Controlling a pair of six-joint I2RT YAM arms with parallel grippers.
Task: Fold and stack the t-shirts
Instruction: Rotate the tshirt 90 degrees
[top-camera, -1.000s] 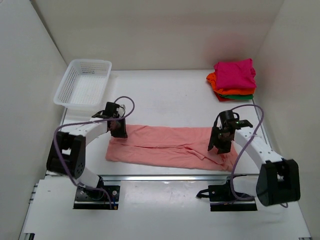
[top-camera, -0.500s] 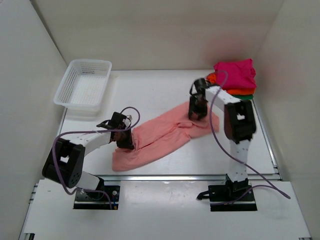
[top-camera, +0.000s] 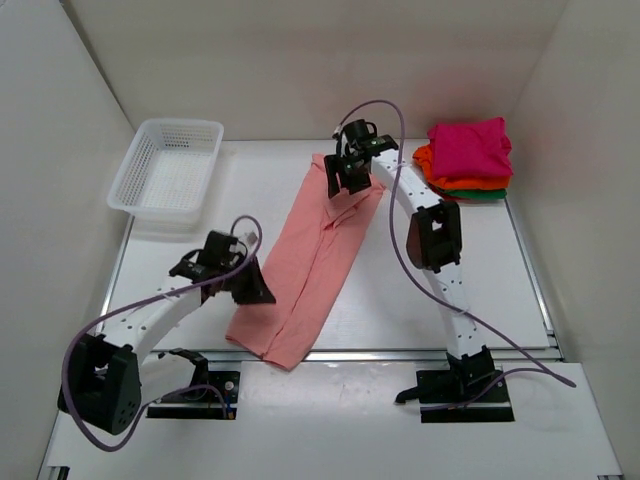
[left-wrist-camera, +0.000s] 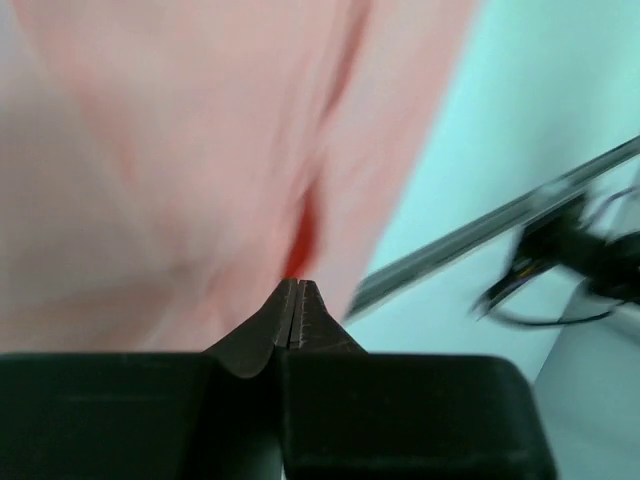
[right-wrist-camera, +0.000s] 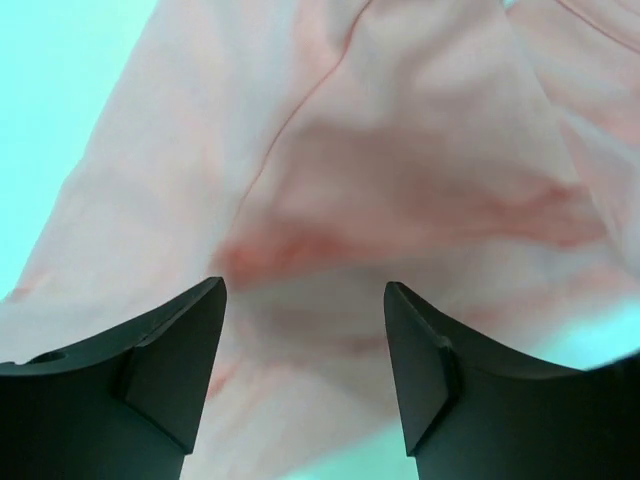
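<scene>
Our left fingers (left-wrist-camera: 297, 305) are pressed together, empty, above the salmon-pink t-shirt (top-camera: 315, 250), at its 7 o'clock edge. The left arm (top-camera: 160, 305) lies low, elbow out toward 8 o'clock. Our right fingers (right-wrist-camera: 190, 340) stand apart over the cloth's 12 o'clock end, the right arm (top-camera: 437, 235) stretched long across the desk (top-camera: 520, 260). Only the top view shows us the shirt as a strip from 12 to 6 o'clock, the folded stack (top-camera: 468, 155), magenta on top, at 2 o'clock, and the basket (top-camera: 165, 165) at 10 o'clock
</scene>
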